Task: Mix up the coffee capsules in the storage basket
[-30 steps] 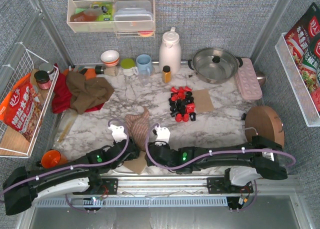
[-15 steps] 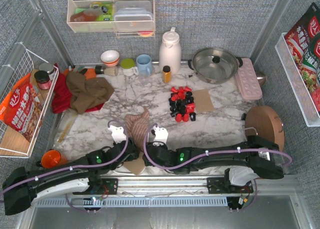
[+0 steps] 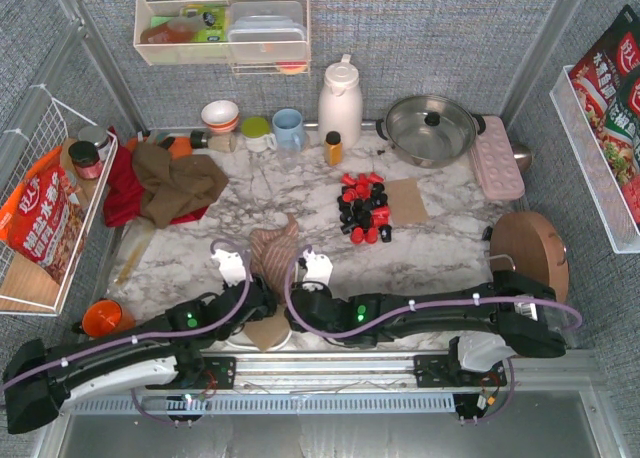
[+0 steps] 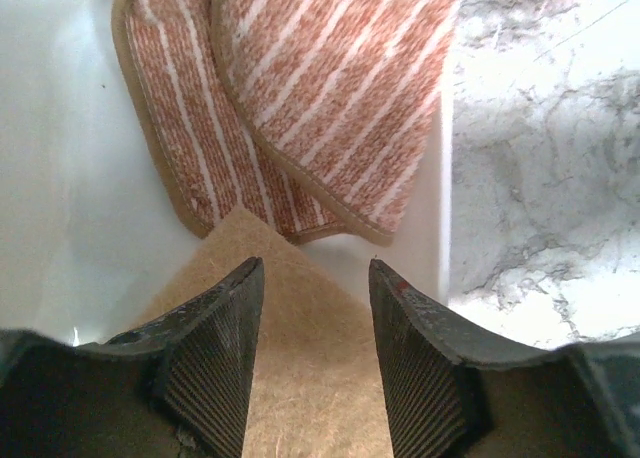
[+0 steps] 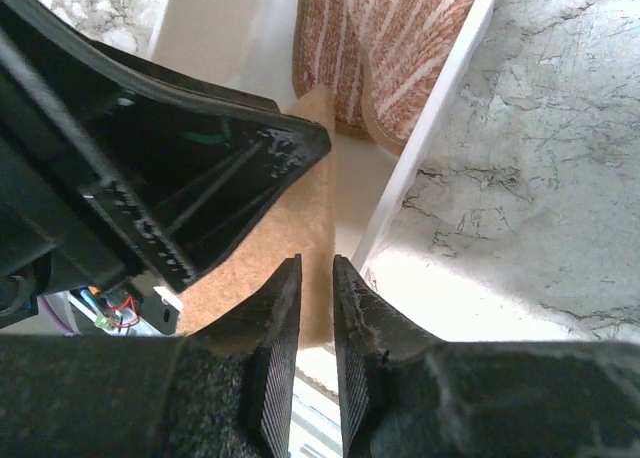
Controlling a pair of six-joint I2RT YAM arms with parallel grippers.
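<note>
Left gripper [image 4: 315,278]: fingers released, spread wide, hovering low over the tan fibre mat [image 4: 300,368]. Nothing between them.
Right gripper [image 5: 317,268]: fingers drawn almost together with a thin slit left. They sit over the mat's right edge, just beside the tray rim. Cannot tell whether they pinch the mat.
White-and-grey marble table [image 3: 440,248]: both arms lie low along its near edge, with the grippers close together near the middle.
Shallow white plastic storage basket [image 4: 60,178]: at the near edge of the table, under both grippers. It holds a folded orange-and-white striped cloth [image 4: 330,98] with the tan mat at its near side, the mat's corner touching the cloth.
Red and black coffee capsules [image 3: 363,210]: one tight cluster on bare marble past mid-table, well apart from the basket. None are visible inside it.
</note>
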